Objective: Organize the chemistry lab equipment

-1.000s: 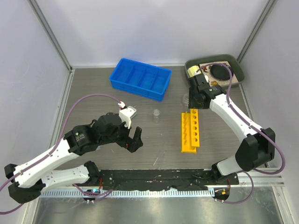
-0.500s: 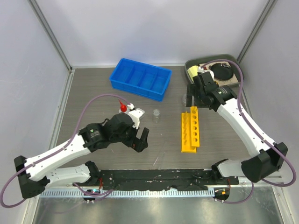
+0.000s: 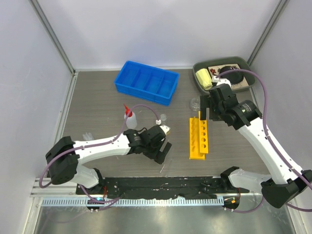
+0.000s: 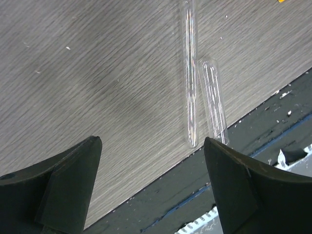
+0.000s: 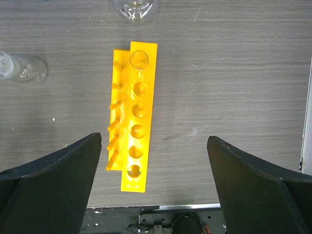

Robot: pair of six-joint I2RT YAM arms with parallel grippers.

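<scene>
Surface: grey wood-grain table (image 3: 97,107) enclosed by plain white walls, with a black rail along its near edge.

- Blue bin (image 3: 146,82): divided into compartments, at the far centre of the table.
- Dark green tray (image 3: 246,64): in the far right corner, holding a yellow roll (image 3: 203,78) and a black disc (image 3: 230,75).
- Squeeze bottle (image 3: 130,120): white with a red nozzle, upright, left of centre.
- Small flask (image 5: 22,68): clear glass, between the bottle and the rack, and apart from both.
- Glass beaker (image 3: 195,104): clear, just beyond the far end of the rack.
- Yellow rack (image 3: 198,138): right of centre, one row of round holes, its long side running near to far.
- Two clear tubes (image 4: 189,73): lying flat side by side near the table's front edge, almost parallel; the shorter one reaches the black rail.
- Left gripper (image 4: 152,146): low over the table near the front edge, fingers spread wide, nothing between them; the tubes lie just ahead of it.
- Right gripper (image 5: 153,146): above the rack, fingers spread wide, holding nothing.
</scene>
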